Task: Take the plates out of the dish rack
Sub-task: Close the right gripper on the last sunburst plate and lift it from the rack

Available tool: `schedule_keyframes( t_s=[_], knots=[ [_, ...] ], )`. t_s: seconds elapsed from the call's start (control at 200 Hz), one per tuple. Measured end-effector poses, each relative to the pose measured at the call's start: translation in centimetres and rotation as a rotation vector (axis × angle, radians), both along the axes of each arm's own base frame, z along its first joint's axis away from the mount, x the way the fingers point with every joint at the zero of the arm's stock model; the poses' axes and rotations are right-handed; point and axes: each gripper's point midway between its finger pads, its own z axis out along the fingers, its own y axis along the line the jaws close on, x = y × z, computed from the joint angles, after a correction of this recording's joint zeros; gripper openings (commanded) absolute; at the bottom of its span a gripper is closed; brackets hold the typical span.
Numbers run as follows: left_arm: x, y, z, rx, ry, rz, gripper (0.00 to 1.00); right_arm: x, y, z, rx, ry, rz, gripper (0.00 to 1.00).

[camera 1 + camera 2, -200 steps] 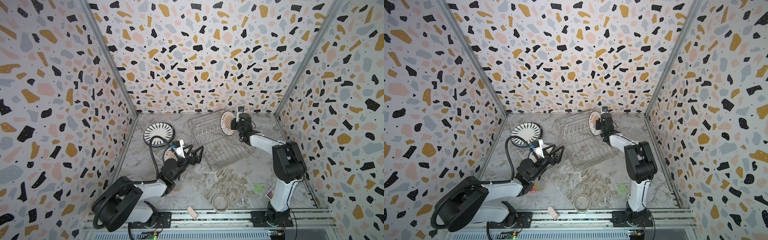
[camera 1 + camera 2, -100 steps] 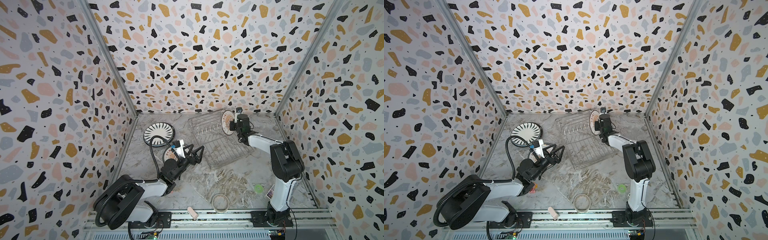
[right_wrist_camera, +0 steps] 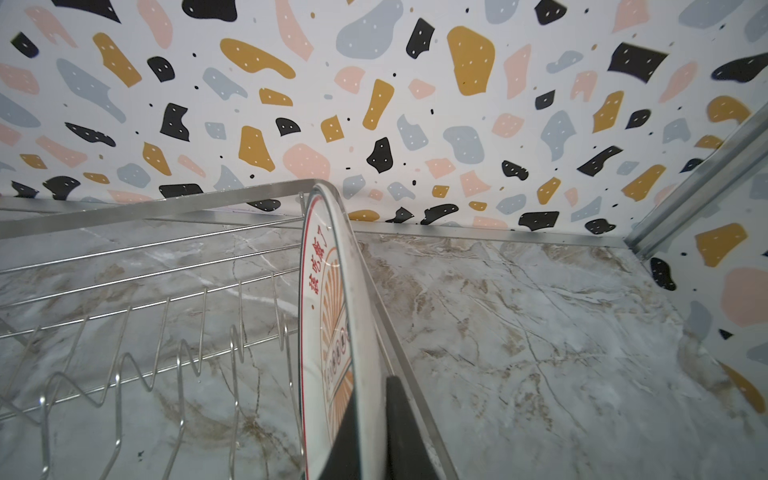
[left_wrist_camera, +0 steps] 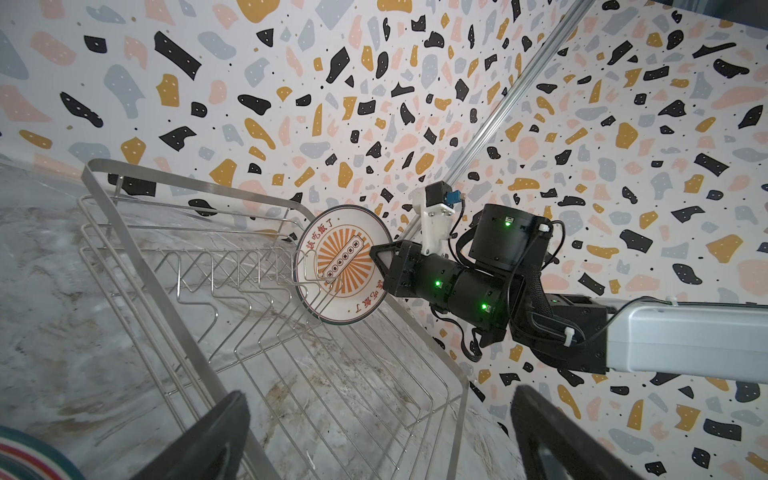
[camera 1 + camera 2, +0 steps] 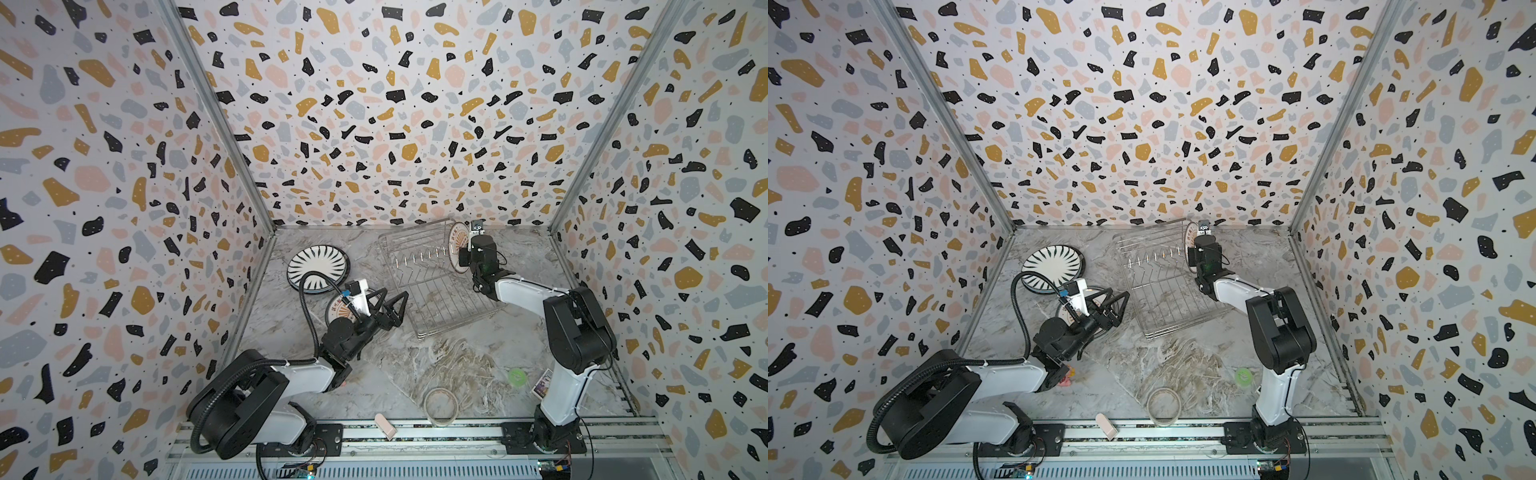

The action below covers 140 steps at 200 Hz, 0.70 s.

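The wire dish rack (image 5: 440, 291) (image 5: 1167, 291) sits askew at the back of the marble floor. One plate with an orange sunburst (image 5: 455, 241) (image 5: 1188, 239) (image 4: 336, 266) (image 3: 328, 332) stands upright at its far right end. My right gripper (image 5: 463, 255) (image 5: 1192, 255) (image 3: 368, 415) is shut on that plate's rim, a finger on each face. My left gripper (image 5: 392, 303) (image 5: 1115, 305) (image 4: 380, 397) hangs open and holds nothing, just left of the rack. Two plates lie flat on the floor: a black-striped one (image 5: 318, 270) (image 5: 1054, 264) and a sunburst one (image 5: 338, 309) partly under the left gripper.
Near the front rail lie a translucent tape ring (image 5: 441, 405), a green disc (image 5: 517, 377), a small card (image 5: 542, 384) and a pink piece (image 5: 385, 426). Patterned walls close in the back and both sides. The rack's right end lies close to the back wall.
My right gripper has shut on the upright plate's rim. The left arm has stayed where it was, still open.
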Motion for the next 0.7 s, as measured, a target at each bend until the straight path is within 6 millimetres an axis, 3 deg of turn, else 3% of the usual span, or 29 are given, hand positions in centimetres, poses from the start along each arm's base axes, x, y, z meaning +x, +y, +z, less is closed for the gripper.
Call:
schedule_keyframes(
  t_s=[0.31,0.701],
  knots=[
    [0.0,0.1,0.1,-0.001,0.000,0.006,1.00,-2.3,0.4,2.5,-0.104,-0.073,-0.048,0.05],
    [-0.6,1.7,2.1,-0.023,-0.040,0.061,1.00,-6.7,1.1,7.1,-0.190,-0.221,-0.100,0.02]
  ],
)
